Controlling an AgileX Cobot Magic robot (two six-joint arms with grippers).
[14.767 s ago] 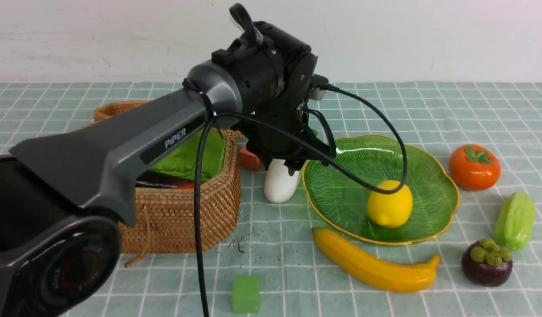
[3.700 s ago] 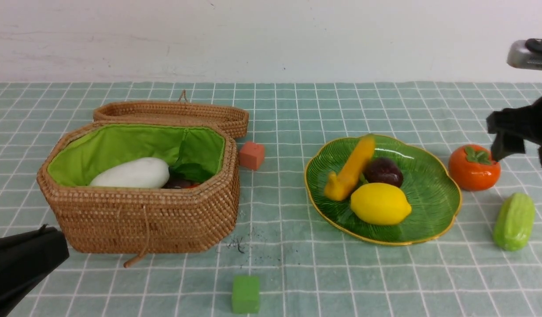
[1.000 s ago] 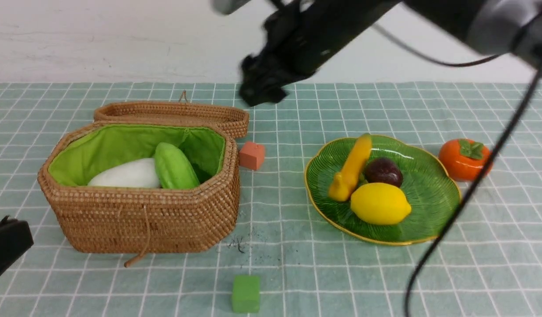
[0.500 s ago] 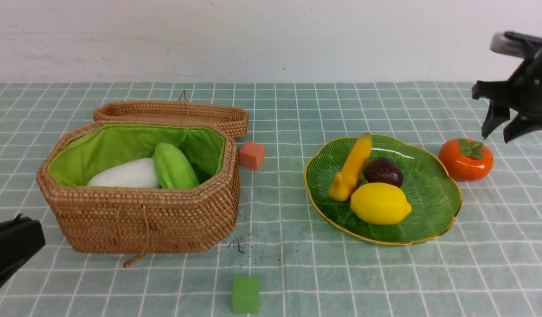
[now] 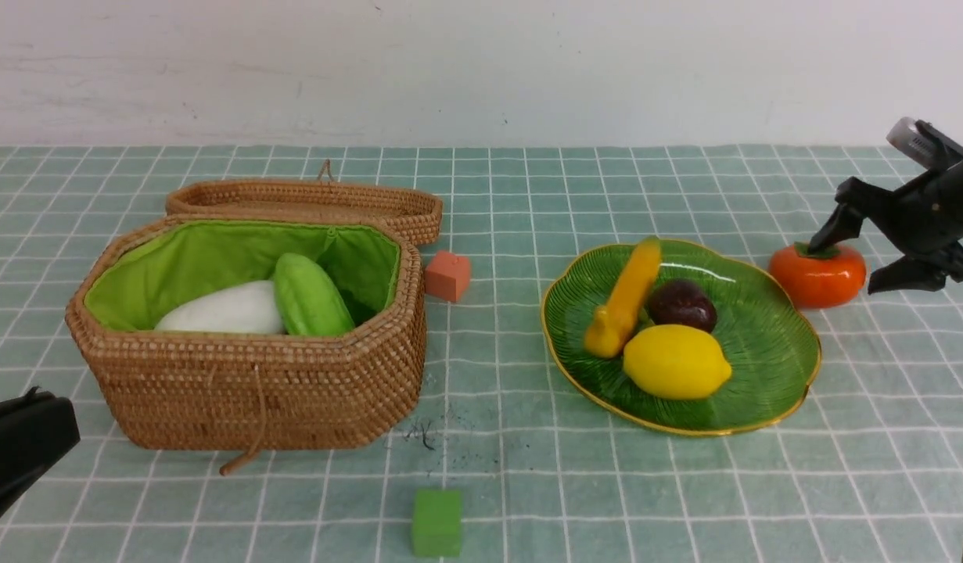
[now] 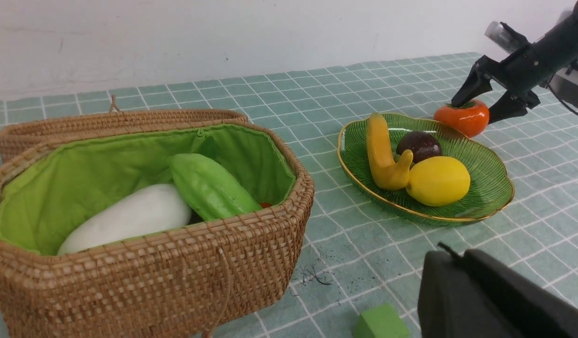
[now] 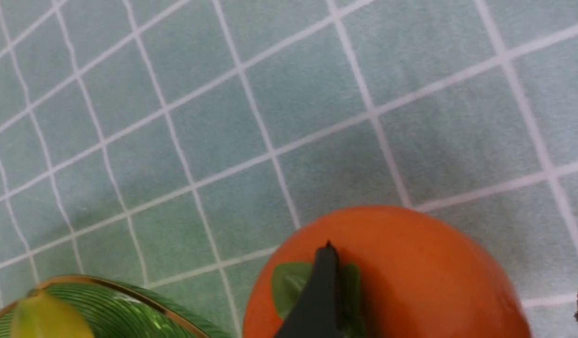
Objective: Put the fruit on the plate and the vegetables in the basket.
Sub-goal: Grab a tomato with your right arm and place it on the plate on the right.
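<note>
Looking at my right gripper (image 5: 855,262) first, I see its jaws spread wide around the persimmon (image 5: 816,274), clasping nothing. One finger (image 7: 317,300) sits over the green leaf on the fruit's top, and I cannot tell if it touches; the other finger hangs off the fruit's right side, clear of it in the front view. The persimmon rests on the checked tablecloth (image 5: 528,485) just beside the plate (image 5: 770,344), off its far right edge.

On the plate I see the banana (image 5: 626,301) lying toward the left with one end propped on the far rim, the mangosteen (image 5: 681,305) beside it, and the lemon (image 5: 675,362) nearest me, touching both.

Further left, the small orange-red cube (image 5: 447,275) stands on the cloth between plate and basket (image 5: 254,391). The basket's lid (image 5: 309,199) lies folded back behind it. Inside the green lining I see the white radish (image 5: 223,309) with the ridged gourd (image 5: 312,295) leaning against it; something dark and a sliver of orange show beneath them in the left wrist view, too hidden to name.

A small green cube (image 5: 436,521) sits near the cloth's front edge.

My left gripper (image 6: 481,300) shows only as a dark body low at the left, its jaws closed on nothing.
</note>
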